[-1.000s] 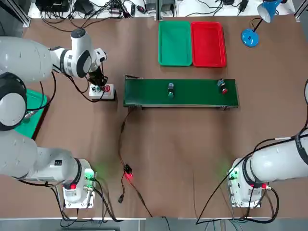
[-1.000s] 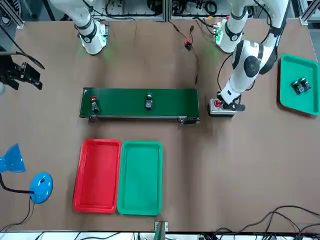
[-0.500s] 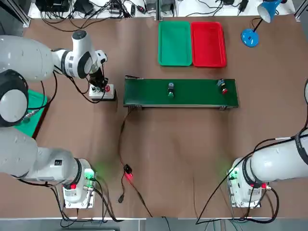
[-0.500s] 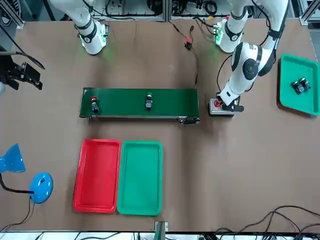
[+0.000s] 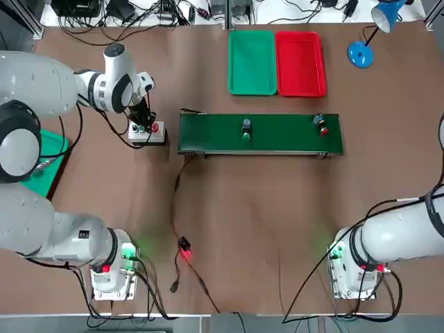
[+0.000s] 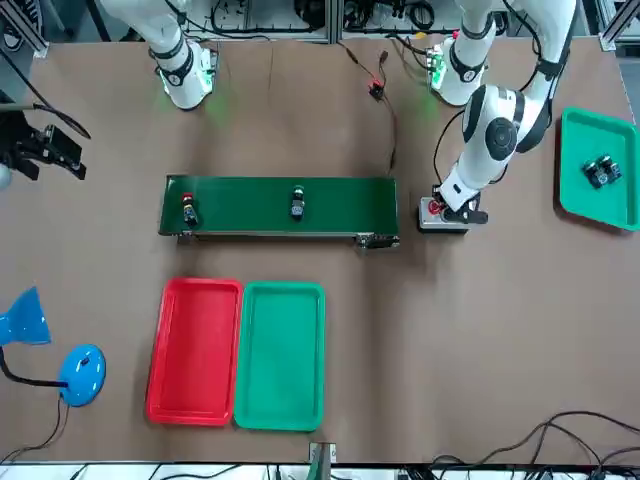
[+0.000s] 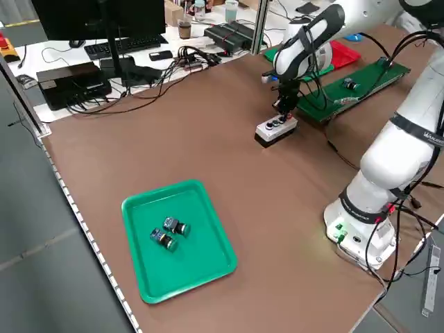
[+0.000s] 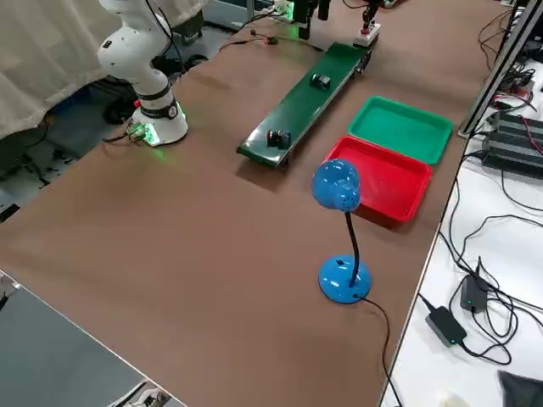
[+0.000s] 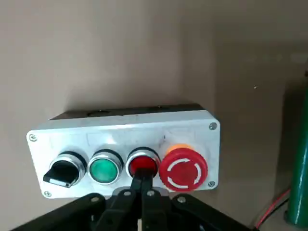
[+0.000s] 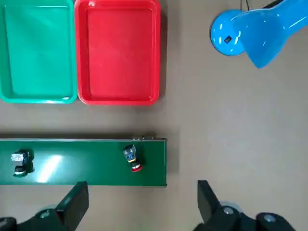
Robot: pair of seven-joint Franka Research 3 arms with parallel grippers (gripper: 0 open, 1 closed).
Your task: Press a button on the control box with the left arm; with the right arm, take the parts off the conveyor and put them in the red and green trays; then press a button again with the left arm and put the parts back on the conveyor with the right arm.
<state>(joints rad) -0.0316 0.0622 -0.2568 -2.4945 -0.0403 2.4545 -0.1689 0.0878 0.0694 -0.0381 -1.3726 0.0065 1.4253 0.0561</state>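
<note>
My clenched left jaws (image 9: 142, 174) are over the red button on the white control box (image 9: 130, 155); my right jaws (image 10: 143, 195) stand spread, empty. Both small dark capped parts (image 10: 20, 162) (image 10: 133, 158) await sorting on the green conveyor (image 10: 91, 166).

Brown tabletop (image 7: 208, 159); grey floor (image 7: 41, 222) beyond; black monitor (image 7: 104, 14) and keyboard (image 7: 125, 46) on a white desk (image 7: 66, 59).

Robotics lab or test bench: white robot arms (image 5: 41, 152) on brown counter (image 5: 208, 277), button-studded control box (image 9: 125, 149), small conveyor (image 5: 260, 134), loose cabling (image 7: 166, 76), monitor (image 7: 104, 17) and keyboard (image 7: 125, 45) alongside
</note>
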